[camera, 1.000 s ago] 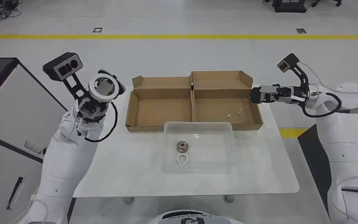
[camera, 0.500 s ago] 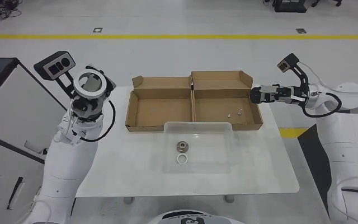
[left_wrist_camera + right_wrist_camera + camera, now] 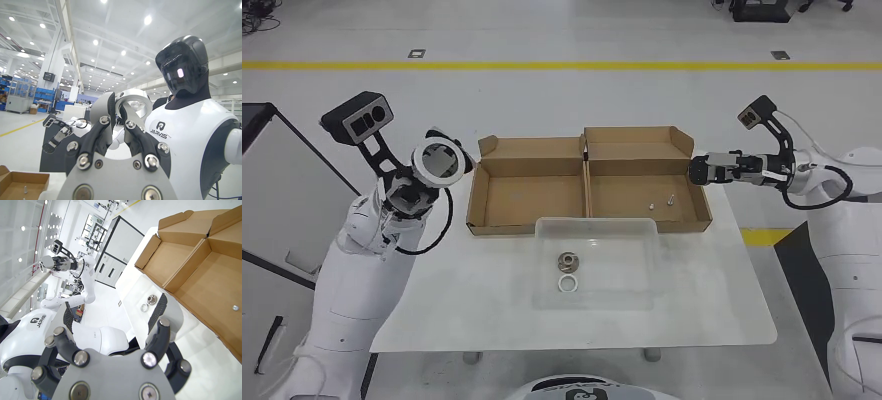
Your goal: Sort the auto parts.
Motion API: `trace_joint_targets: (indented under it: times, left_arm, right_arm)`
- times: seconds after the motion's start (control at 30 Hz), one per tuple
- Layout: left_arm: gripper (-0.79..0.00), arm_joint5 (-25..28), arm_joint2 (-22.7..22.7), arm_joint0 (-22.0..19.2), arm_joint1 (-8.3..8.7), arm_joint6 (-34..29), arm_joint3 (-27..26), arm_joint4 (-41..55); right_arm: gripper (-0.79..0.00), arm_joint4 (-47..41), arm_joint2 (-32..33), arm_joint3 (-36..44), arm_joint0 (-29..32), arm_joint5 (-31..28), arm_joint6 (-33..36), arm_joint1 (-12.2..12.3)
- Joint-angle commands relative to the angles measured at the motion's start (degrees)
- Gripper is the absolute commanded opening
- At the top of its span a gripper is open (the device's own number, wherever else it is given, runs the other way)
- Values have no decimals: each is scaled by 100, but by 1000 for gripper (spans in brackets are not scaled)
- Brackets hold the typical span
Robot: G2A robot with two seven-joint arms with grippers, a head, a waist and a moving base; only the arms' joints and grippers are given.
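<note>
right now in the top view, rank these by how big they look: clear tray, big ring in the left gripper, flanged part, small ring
1. clear tray
2. big ring, though it sits up nearer the camera, which may flatter it
3. flanged part and small ring look about alike, so no ranking between them

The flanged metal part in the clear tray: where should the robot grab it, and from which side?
Probably by its raised hub, from straight above. The flanged part seems to lie flange-down with the hub pointing up, and the walls of the clear tray block a sideways approach.
</note>
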State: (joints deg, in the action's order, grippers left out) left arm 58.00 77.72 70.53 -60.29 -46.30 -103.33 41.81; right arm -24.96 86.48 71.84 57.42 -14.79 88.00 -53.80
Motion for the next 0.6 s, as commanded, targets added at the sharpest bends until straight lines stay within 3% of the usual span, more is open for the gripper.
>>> trace_joint_targets:
  times: [0.0, 0.2, 0.57]
  left_arm:
    - [-785, 0, 61, 18, -22, 0, -35, 267]
    - [-785, 0, 226, 50, -105, -1, -120, 574]
    - [-785, 0, 232, 48, -108, -1, -128, 511]
  right_arm:
    - [0, -2, 0, 0, 0, 0, 0, 0]
    - [0, -2, 0, 0, 0, 0, 0, 0]
    - [0, -2, 0, 0, 0, 0, 0, 0]
